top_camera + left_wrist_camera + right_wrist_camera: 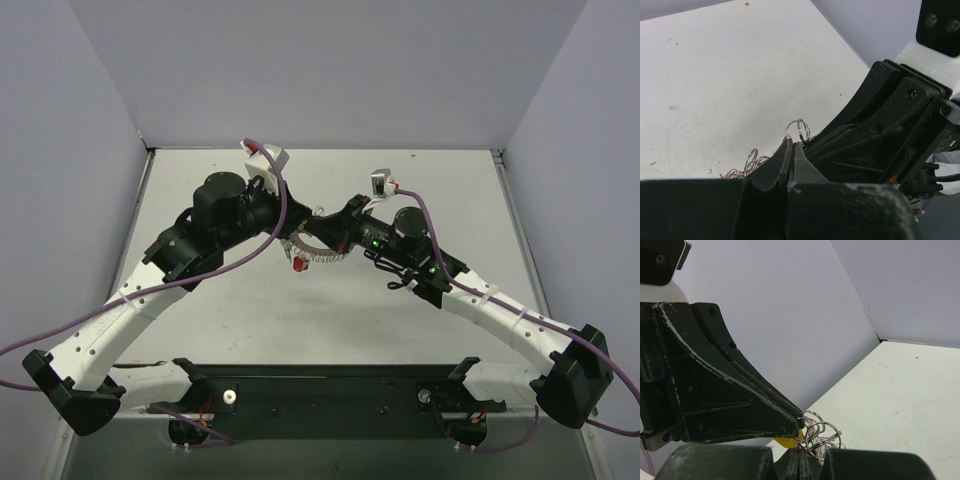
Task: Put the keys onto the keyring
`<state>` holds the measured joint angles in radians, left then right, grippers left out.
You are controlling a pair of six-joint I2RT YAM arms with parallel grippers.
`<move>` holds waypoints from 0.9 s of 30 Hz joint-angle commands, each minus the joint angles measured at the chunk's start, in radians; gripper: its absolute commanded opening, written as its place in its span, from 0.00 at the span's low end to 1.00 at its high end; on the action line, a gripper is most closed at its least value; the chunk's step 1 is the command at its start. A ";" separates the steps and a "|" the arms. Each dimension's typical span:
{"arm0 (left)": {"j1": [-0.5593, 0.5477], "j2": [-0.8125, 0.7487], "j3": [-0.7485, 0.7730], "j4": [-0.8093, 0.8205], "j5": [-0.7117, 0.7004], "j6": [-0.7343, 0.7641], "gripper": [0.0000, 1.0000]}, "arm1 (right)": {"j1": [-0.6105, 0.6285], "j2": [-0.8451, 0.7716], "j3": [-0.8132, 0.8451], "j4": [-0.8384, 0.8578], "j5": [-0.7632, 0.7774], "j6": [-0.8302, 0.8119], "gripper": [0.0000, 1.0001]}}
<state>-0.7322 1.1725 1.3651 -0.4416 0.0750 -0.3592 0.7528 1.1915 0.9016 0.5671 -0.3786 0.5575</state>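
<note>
Keyring (318, 252): clamped by left gripper (792, 146) and right gripper (801, 452), jaws closed; red key (297, 266) beneath, yellow key (786, 442) alongside.

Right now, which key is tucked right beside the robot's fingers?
The yellow-headed key, peeking out at the tip of the right gripper. The red key dangles free off the keyring instead.

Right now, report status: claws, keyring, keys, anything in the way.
Left claw shut on keyring. Right claw shut on it too, tips nearly touching. Red key, yellow key dangling at the ring. No obstruction seen.
</note>
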 commanded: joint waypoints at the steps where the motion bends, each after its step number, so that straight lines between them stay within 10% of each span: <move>1: -0.006 -0.042 0.011 0.089 0.014 -0.011 0.00 | -0.003 -0.013 0.030 0.083 0.035 -0.004 0.00; 25: -0.006 -0.034 0.075 -0.002 -0.017 0.034 0.00 | 0.006 -0.058 0.039 -0.064 0.024 -0.180 0.00; 27: -0.006 -0.034 0.074 -0.009 -0.035 0.039 0.00 | 0.006 -0.088 0.037 -0.061 -0.026 -0.223 0.11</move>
<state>-0.7326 1.1687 1.3773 -0.4789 0.0563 -0.3378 0.7544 1.1759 0.9035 0.4519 -0.3283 0.4149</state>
